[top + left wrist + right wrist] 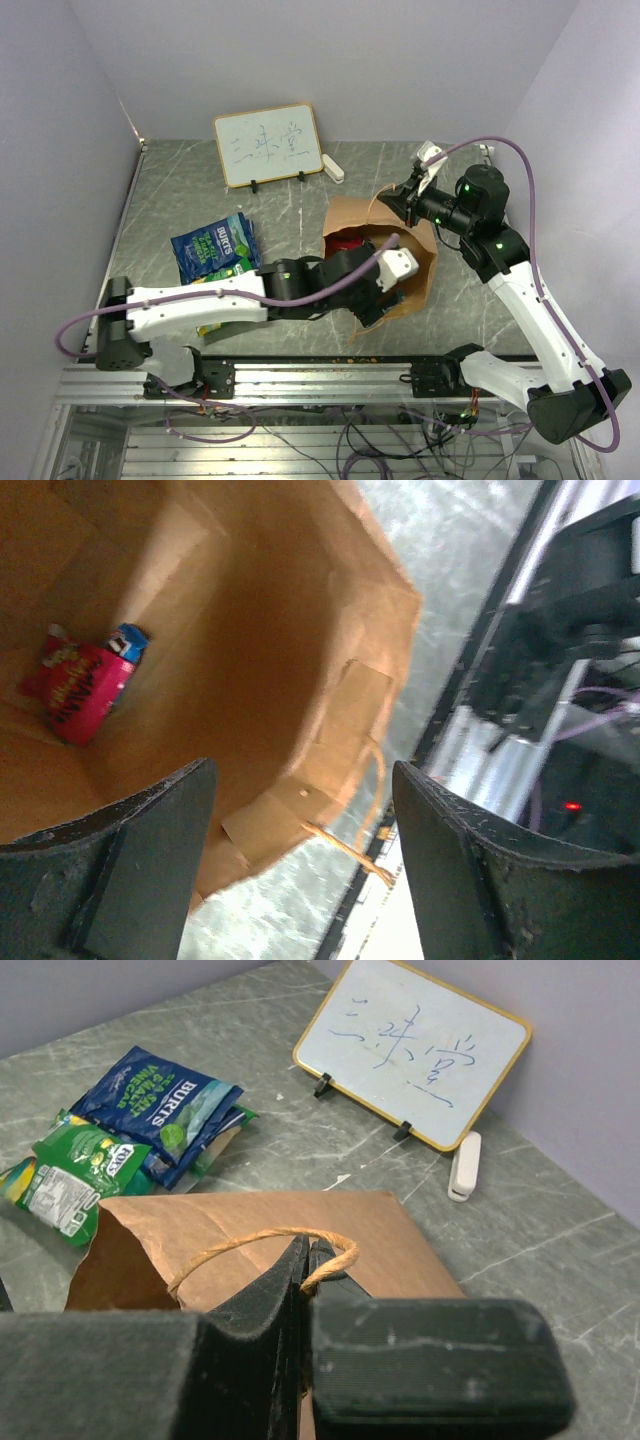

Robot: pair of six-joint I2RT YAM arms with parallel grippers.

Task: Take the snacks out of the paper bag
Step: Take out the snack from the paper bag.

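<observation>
1. Brown paper bag (350, 212) sits right of centre on the surface (180, 200), mouth turned toward my left arm. A strip of open surface separates it from the packets on the left. The far wall is near behind it.
2. My right hand (305, 1260) reaches in from the far right side, fingers pressed together on the bag's loop handle (250, 1240), pinching it at the rim.
3. My left hand (300, 865) is at the mouth of the bag, spread wide, with the inner wall and the near rim showing between the fingers. A second handle (372, 810) hangs off that rim, just inside the right-side finger.
4. Deep at the bottom of the bag lies a red packet (75, 685), with a small blue packet (130, 640) touching its upper corner. Both are well apart from my fingers.
5. Outside, a large blue packet (160, 1100) overlaps green packets (70, 1170) on the surface left of the bag.
6. From above, my left forearm covers most of the mouth. I see only a sliver of red there and cannot make out the left fingers. The left wrist view is blurred, so the print on the red packet is unreadable.
7. Grey marbled surface, pale walls on three sides, a metal rail (300, 385) along the near edge. A whiteboard (268, 145) leans at the back, a small white block (333, 168) just beside it.
</observation>
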